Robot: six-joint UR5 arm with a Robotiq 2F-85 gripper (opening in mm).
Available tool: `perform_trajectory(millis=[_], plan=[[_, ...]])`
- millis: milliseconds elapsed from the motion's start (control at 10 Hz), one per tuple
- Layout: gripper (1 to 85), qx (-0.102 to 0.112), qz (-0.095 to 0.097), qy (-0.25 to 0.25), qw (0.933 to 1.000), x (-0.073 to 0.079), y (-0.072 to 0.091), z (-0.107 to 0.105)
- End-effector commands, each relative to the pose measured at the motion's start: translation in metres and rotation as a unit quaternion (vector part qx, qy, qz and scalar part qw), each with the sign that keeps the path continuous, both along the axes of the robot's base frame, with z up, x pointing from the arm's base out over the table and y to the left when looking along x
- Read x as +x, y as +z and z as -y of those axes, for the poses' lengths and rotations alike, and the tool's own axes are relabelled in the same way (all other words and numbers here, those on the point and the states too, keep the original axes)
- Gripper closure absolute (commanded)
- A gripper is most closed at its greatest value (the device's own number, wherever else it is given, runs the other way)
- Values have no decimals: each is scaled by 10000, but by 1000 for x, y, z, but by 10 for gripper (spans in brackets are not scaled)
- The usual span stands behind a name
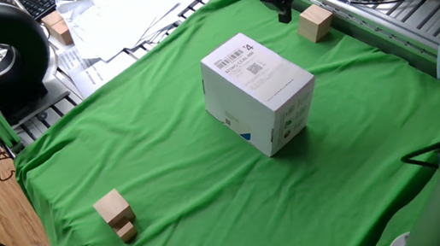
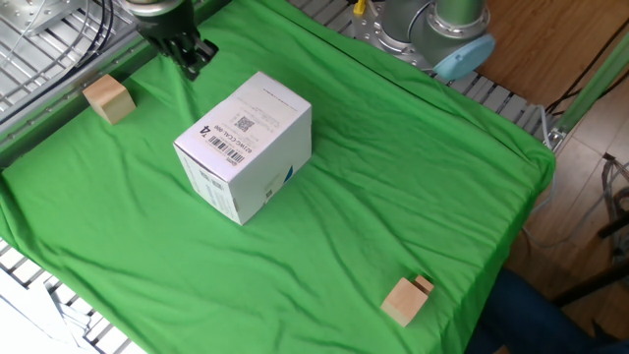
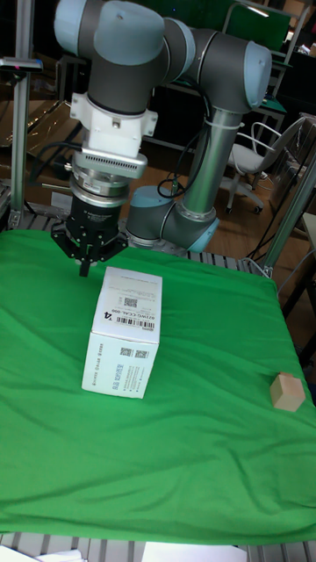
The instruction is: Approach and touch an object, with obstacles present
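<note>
- The claw (image 1: 283, 16) hangs above the green cloth (image 1: 166, 165), its dark fingers drawn together at the tip with nothing between them; it reads as closed.
- The cube (image 1: 315, 22) sits on the cloth just beside the claw, near but not touching it in one fixed view. In the other fixed view the cube (image 2: 108, 99) lies to the side of the claw (image 2: 191, 69), with bare cloth between them.
- The white box (image 1: 258, 92) stands on the cloth on the claw's other side from the cube, apart from the fingers.
- In the tall view the claw (image 3: 85, 268) hangs just beside the box's (image 3: 123, 332) top back corner.
- The joined blocks (image 1: 116, 214) lie well apart from the claw, near the far edge of the cloth beyond the box.
</note>
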State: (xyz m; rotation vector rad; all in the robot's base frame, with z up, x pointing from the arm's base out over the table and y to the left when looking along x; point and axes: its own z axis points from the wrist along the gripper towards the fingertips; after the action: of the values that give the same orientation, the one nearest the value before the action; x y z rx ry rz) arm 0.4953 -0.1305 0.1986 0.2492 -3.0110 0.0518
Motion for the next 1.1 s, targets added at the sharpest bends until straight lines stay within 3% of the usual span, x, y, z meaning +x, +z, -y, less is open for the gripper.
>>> perform_trajectory(millis=[0,700,800,1000], plan=[[833,49,30,143,9999,1,-2,4],[833,226,55,151,9996,2,-3,-6],[833,363,111,151,9992,5,-3,-13],[833,725,-126,-100,9972,-7,0,-33]])
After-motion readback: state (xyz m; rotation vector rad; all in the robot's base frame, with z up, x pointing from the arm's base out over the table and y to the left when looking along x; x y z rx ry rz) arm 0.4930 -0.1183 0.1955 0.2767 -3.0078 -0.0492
